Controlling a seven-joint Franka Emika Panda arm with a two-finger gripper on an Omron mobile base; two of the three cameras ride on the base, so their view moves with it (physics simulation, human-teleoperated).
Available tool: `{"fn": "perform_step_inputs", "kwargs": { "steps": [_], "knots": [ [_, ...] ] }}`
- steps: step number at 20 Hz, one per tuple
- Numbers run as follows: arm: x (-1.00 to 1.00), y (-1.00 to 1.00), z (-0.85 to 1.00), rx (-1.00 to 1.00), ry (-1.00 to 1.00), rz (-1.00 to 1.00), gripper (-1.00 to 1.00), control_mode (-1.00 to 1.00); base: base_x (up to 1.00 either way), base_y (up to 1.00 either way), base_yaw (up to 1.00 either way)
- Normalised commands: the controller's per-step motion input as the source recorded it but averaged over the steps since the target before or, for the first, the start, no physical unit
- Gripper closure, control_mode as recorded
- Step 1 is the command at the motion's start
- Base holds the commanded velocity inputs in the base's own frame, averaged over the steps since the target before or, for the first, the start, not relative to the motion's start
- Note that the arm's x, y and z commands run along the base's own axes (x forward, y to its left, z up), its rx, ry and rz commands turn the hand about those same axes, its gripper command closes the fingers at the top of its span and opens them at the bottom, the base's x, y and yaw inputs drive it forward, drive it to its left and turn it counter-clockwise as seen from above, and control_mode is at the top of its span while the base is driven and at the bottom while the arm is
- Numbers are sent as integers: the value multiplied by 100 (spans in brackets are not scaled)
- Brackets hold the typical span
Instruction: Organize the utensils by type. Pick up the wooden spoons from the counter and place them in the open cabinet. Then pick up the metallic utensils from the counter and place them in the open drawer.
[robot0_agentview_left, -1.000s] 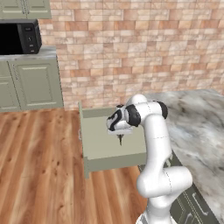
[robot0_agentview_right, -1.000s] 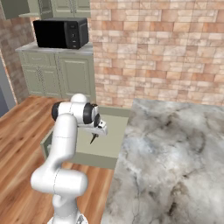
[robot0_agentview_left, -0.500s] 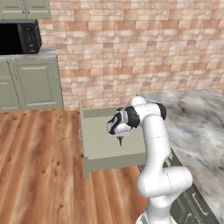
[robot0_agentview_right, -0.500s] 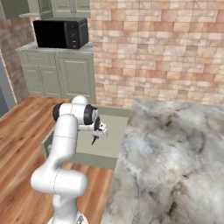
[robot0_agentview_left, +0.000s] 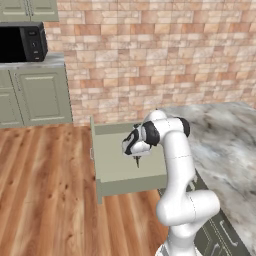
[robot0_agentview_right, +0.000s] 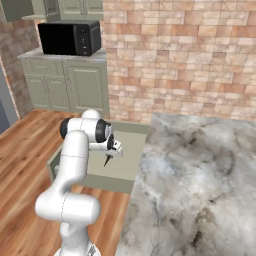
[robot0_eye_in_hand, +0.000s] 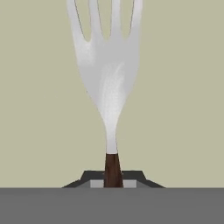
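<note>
Over the open drawer, the two-finger dark gripper (robot0_agentview_left: 137, 161) is closed tight on the thin dark-brown handle of a small silvery metal fork (robot0_eye_in_hand: 108, 70), whose pale tined head points out sideways above the plain greyish-green floor of the wide shallow sage-green drawer (robot0_agentview_left: 112, 165). In the right base view the gripper (robot0_agentview_right: 107, 160) hangs above the middle of that drawer (robot0_agentview_right: 127, 160), clear of its walls and front panel. The step in hand looks like the release of the metallic utensil into the drawer; it would go best if the hand came lower first, so the fork drops a short way and does not bounce, and if the jaws opened only while well inside the drawer's rim. Beside the drawer lies the grey-white marbled stone counter (robot0_agentview_right: 200, 185). Beyond the drawer a black microwave (robot0_agentview_right: 70, 37) stands against the brick wall; no brand, label or writing can be read anywhere.
</note>
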Motion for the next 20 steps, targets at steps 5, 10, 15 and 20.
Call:
{"fn": "perform_step_inputs", "kwargs": {
  "steps": [5,10,15,20],
  "knots": [
    [0,0,2,0,-1,0,-100,-100,0,0,0],
    [0,0,21,0,0,0,-100,-100,0,0,0],
    [0,0,62,4,0,0,-100,-100,0,0,0],
    [0,0,99,13,0,0,-100,-100,0,0,0]
  ]
}}
